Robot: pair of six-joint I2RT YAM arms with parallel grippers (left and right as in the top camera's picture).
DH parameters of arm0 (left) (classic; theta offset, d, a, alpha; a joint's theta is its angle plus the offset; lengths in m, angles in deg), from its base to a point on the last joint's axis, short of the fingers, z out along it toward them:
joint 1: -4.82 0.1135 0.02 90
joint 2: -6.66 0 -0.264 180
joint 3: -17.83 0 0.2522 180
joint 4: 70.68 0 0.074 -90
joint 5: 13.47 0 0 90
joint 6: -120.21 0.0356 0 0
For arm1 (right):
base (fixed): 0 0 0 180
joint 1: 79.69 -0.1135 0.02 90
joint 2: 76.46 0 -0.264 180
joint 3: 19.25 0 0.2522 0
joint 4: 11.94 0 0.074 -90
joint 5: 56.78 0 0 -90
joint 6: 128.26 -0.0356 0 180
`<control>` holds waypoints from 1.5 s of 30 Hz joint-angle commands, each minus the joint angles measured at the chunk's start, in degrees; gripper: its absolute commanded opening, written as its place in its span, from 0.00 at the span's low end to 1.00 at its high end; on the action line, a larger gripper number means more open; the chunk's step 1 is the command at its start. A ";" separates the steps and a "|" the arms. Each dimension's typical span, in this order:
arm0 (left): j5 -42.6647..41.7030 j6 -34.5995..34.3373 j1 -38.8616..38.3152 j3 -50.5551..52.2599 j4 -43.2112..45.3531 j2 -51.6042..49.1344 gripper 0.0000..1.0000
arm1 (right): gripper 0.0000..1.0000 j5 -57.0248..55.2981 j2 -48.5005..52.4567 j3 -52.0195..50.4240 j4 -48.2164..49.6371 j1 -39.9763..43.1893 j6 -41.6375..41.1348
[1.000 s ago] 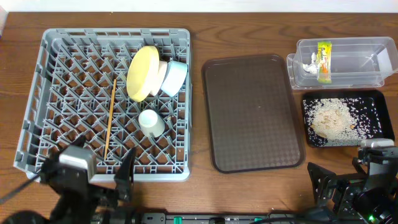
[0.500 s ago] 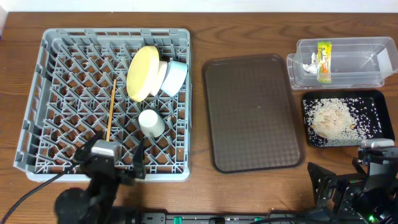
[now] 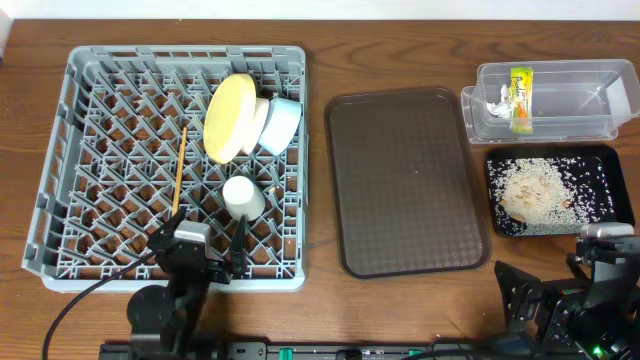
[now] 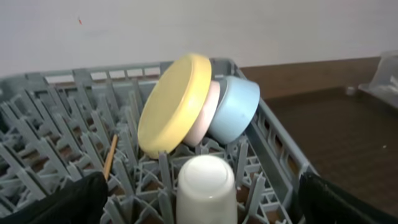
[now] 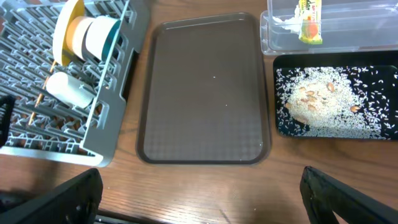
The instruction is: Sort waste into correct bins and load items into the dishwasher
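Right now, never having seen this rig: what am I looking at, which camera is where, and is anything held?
Two robot arms work at a wooden table, each ending in a two-finger hand. The overhead picture looks straight down. The other two come from a camera on each wrist, so the dark shapes in their bottom corners are that arm's own fingers.

The left hand is over the near edge of the grey dish rack. The right hand is at the table's front right. Both are open and hold nothing.

The rack holds a yellow plate, white bowl, light blue bowl, white cup and chopsticks. In the middle lies a brown tray.

On the right, a clear tub holds a wrapper and tissue, and a black tray holds rice scraps.
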 commanded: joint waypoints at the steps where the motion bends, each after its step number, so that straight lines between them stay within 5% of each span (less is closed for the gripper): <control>1: 0.11 -0.50 0.20 1.81 1.75 0.61 0.97 | 0.99 -0.52 -0.07 0.44 -0.09 -0.63 -0.28; 10: -0.79 -0.52 0.20 9.64 11.76 0.63 0.97 | 0.99 -0.55 -0.07 0.42 -0.09 -0.63 -0.26; 45: -1.16 -0.50 0.20 12.09 12.70 0.48 0.97 | 0.99 -0.55 -0.07 0.44 -0.09 -0.63 -0.28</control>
